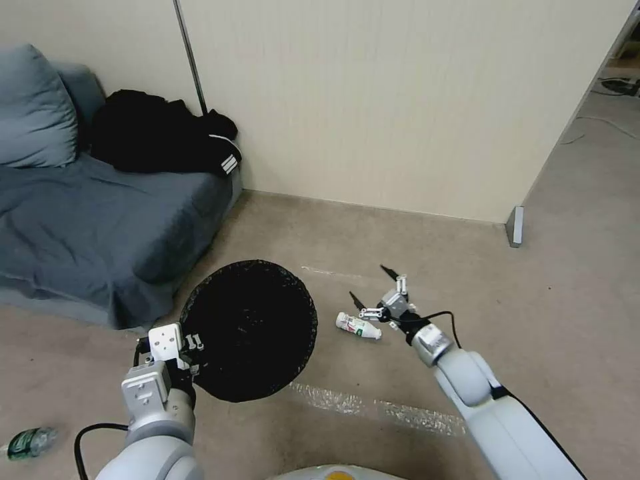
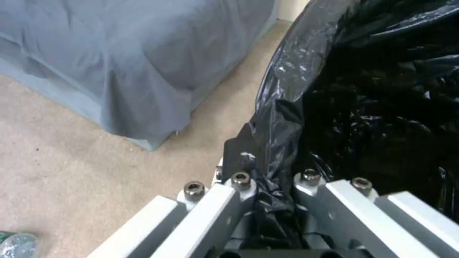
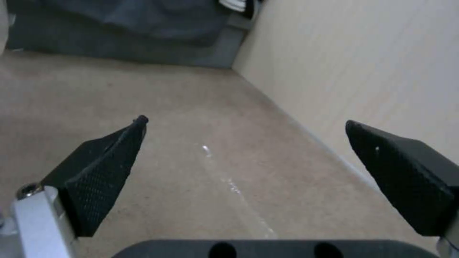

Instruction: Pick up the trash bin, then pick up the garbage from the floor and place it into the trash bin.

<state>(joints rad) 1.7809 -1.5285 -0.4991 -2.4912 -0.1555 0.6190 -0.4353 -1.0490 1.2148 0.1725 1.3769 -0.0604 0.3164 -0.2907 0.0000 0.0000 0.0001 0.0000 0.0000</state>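
Beige carpet floor [image 1: 413, 233] meets a cream wall [image 1: 373, 100].

Bin [image 1: 250, 330]: round, black-bagged, mouth toward the camera, rim pinched in left gripper [image 1: 193, 347]. Bottle [image 1: 358, 326]: white, on its side on carpet [image 1: 320, 427], just beside spread-fingered right gripper [image 1: 373, 288]. Second bottle [image 1: 28, 442]: green-labelled, left of left arm.
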